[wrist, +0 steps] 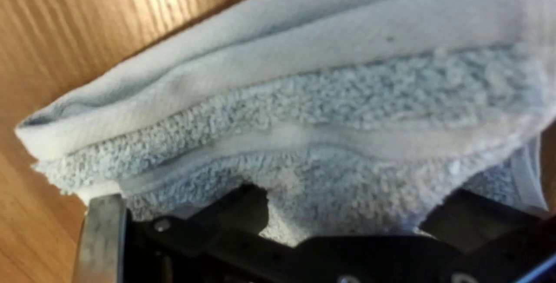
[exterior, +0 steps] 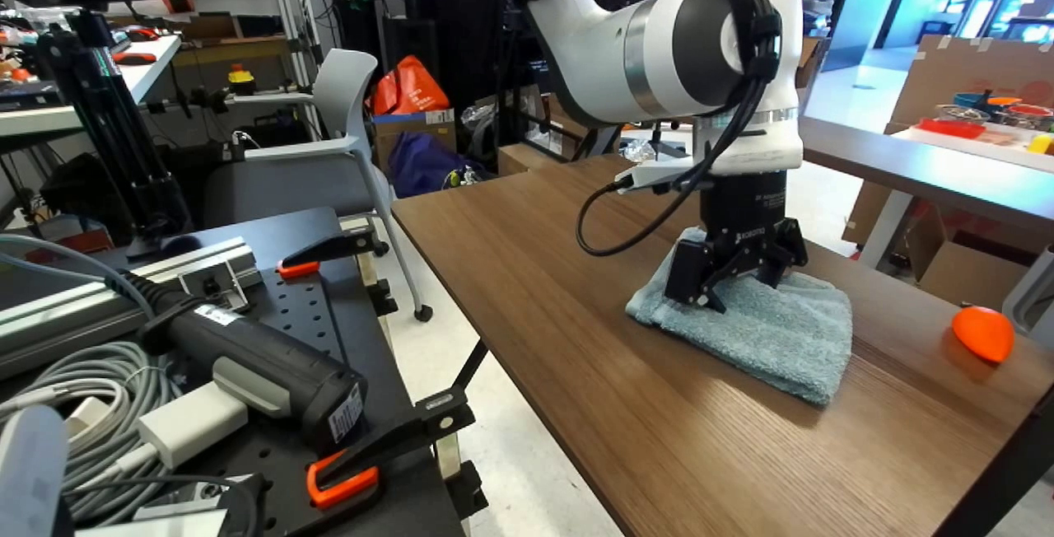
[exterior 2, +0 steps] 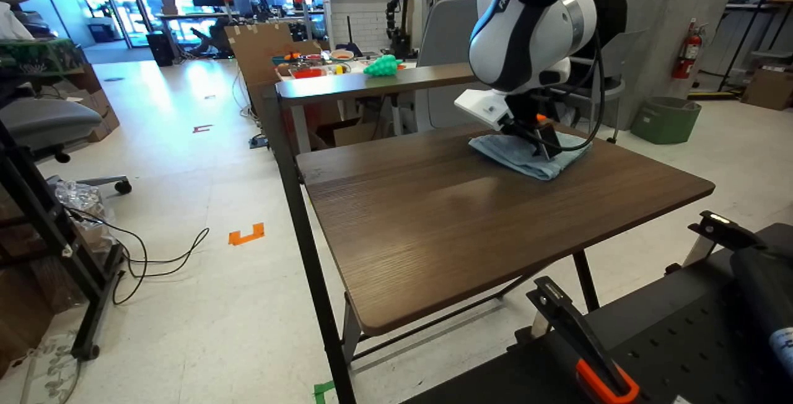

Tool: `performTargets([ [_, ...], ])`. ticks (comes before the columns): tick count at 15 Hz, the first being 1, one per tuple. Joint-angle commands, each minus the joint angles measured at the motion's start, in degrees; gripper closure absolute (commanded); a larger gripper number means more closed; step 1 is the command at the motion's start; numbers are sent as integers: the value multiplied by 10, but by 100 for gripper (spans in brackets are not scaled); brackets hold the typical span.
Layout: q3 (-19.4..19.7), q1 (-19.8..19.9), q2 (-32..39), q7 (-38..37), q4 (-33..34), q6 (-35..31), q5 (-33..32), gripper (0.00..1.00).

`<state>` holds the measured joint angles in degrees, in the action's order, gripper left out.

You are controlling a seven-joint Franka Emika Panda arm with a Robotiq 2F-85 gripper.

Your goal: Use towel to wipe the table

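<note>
gripper point(exterior: 729, 283), jaws apart, towel point(exterior: 774, 335) underneath, on table point(exterior: 535, 273)

One folded blue-grey towel point(exterior 2: 515, 157) lies on one brown table point(exterior 2: 433, 218), under my gripper point(exterior 2: 546, 149), with one green bin point(exterior 2: 664, 121) and one red fire extinguisher point(exterior 2: 687, 56) beyond.

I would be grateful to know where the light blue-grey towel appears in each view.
In an exterior view: the towel, right of centre, mostly below mid-height.
In an exterior view: the towel, right of centre, just above mid-height.
In the wrist view: the towel, spanning nearly the whole width and reaching the top edge.
Shared landmark: the brown wood-grain table beneath it.
</note>
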<state>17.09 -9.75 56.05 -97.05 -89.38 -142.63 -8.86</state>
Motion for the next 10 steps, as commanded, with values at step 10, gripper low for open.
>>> performTargets([
  [10, 13, -5, 9, -1, -28, 11, -10, 0],
])
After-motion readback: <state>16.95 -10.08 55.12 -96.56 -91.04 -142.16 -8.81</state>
